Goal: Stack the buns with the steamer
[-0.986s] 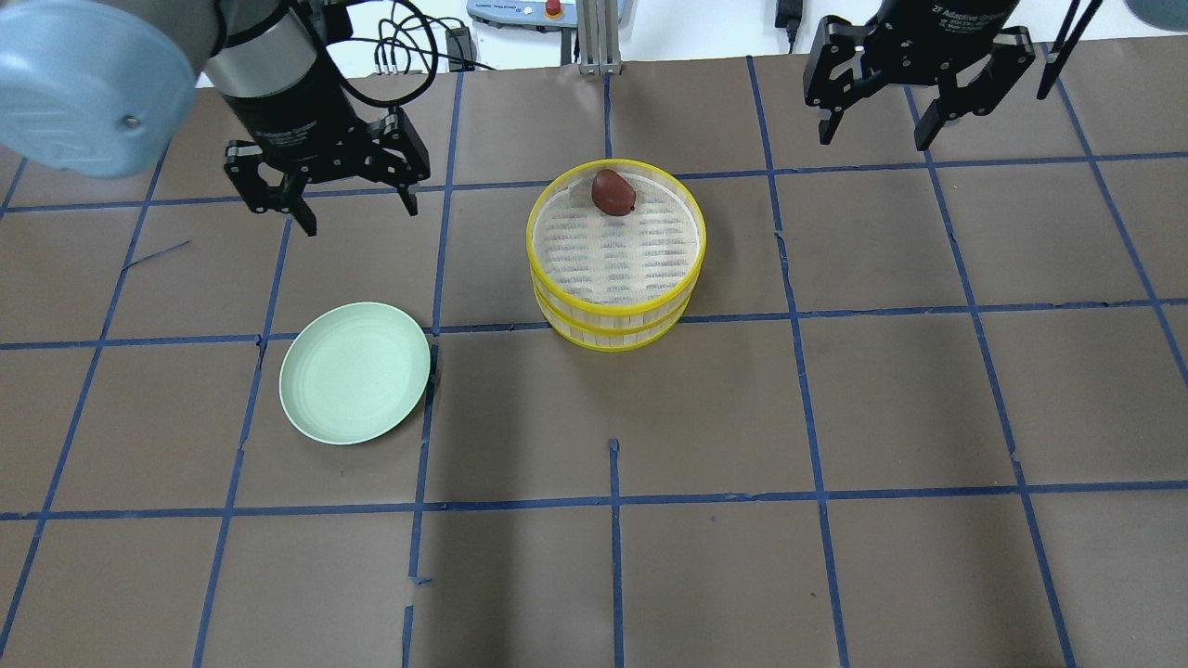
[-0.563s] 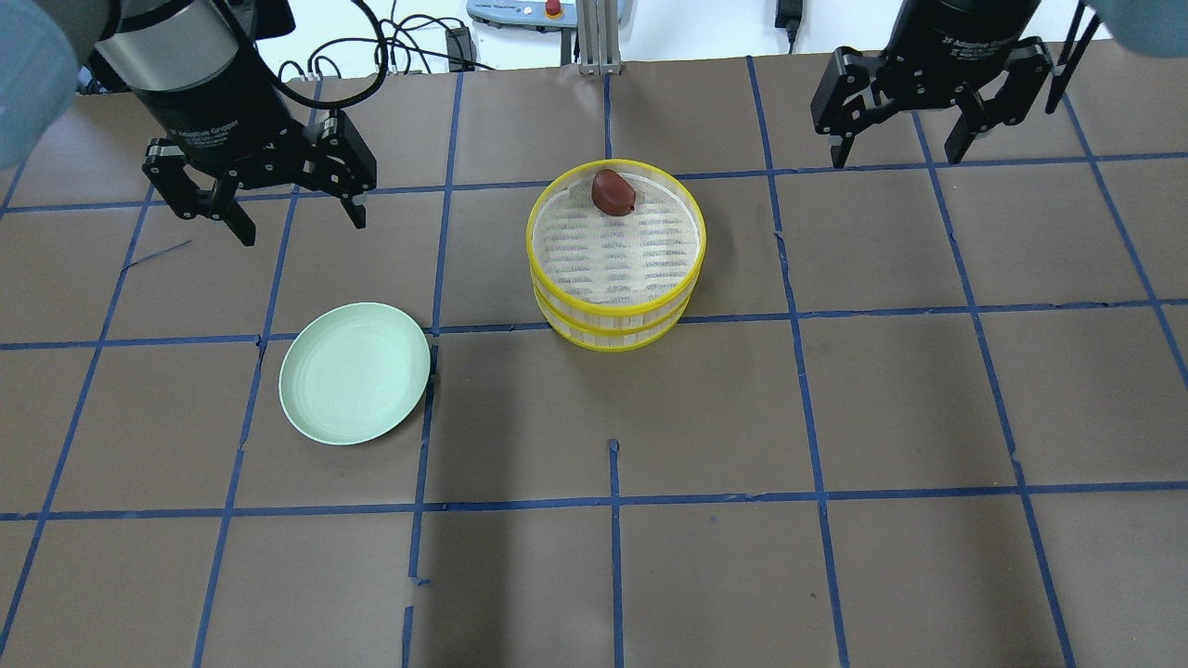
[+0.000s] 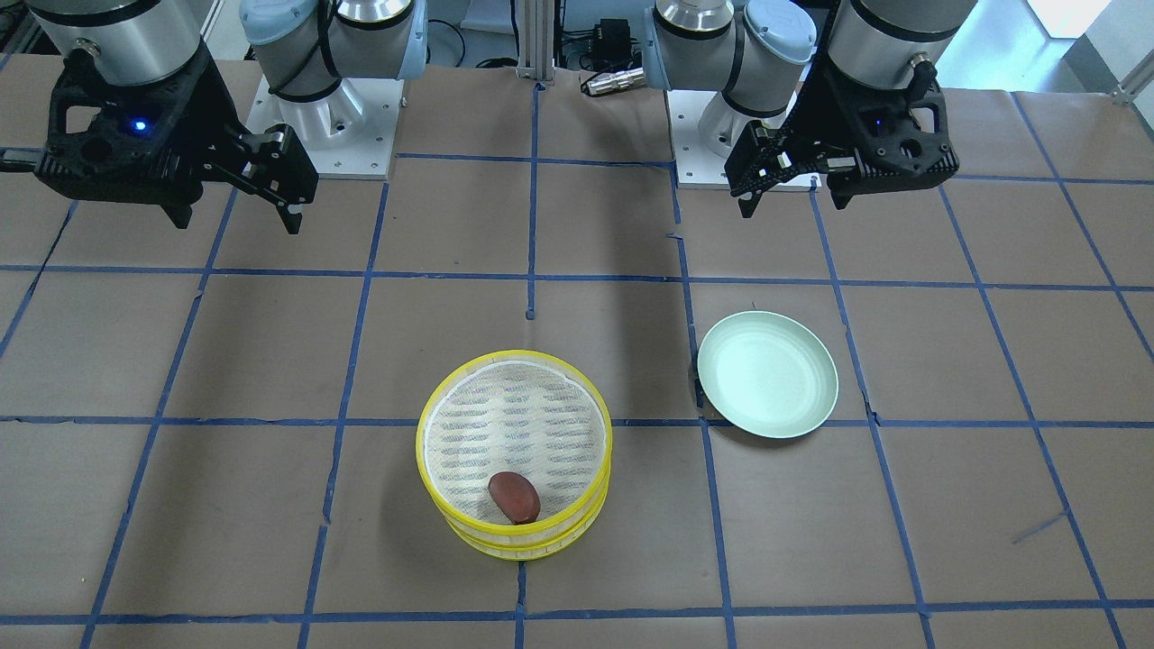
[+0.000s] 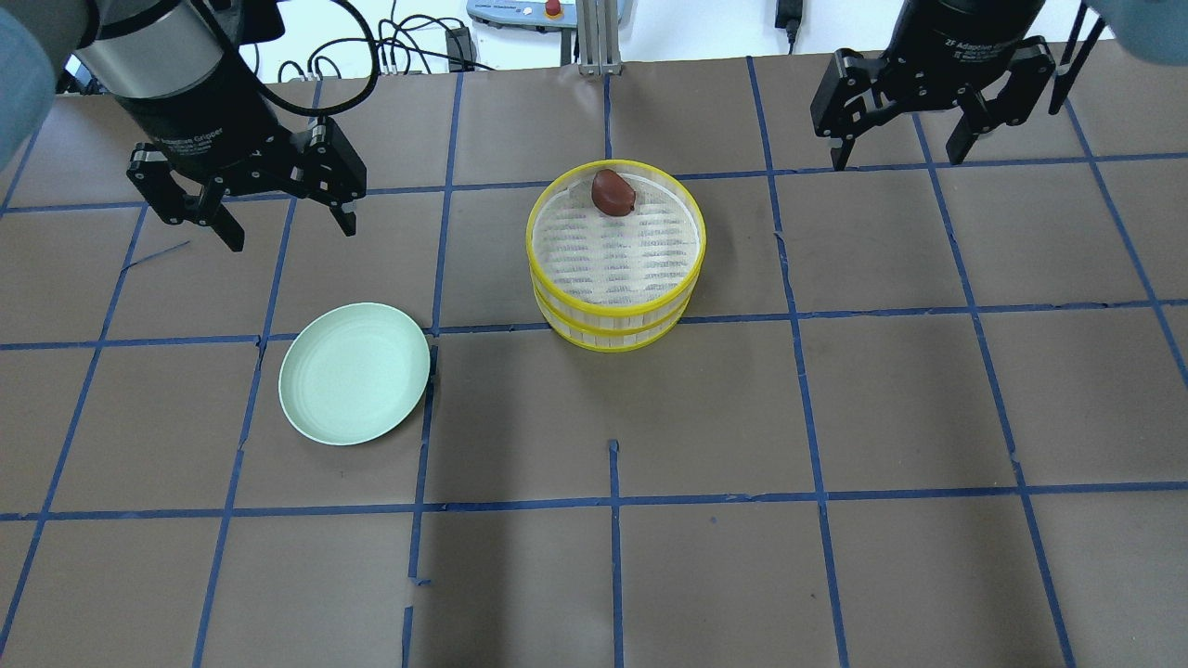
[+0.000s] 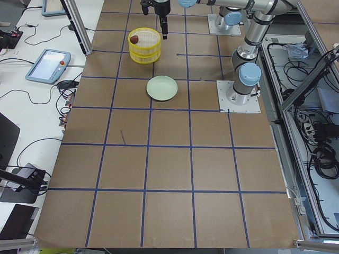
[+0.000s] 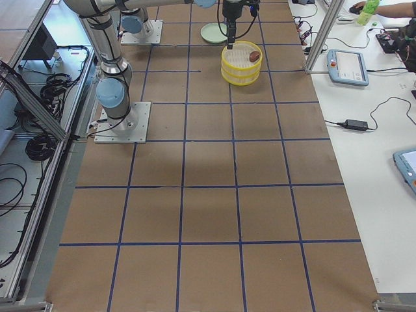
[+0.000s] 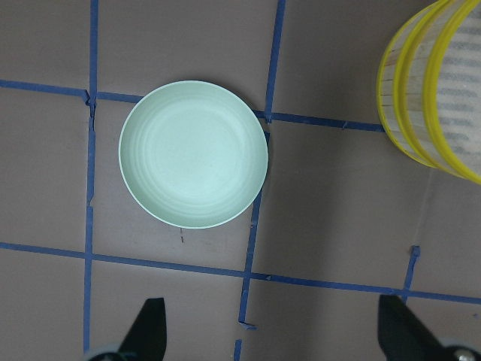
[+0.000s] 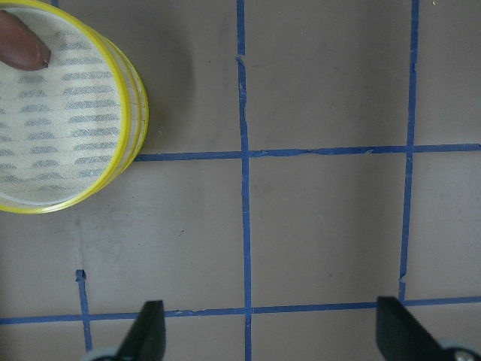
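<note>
As steamer (image 4: 608, 327) holds brown bun (image 4: 613, 191), plate (image 4: 355, 373) apart

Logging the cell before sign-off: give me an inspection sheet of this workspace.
Surface: brown paper-covered table with a blue tape grid.
Job's things: two stacked yellow-rimmed round steamer trays; glossy reddish-brown bun in the top tray, by its rim; white bun not seen.
Clutter: pale green round plate, empty, apart from the steamer.
Grippers: left gripper and right gripper open, empty, above the table.
Cables: black cables beyond the table's edge.
Surroundings: teach pendant on a side bench.
</note>
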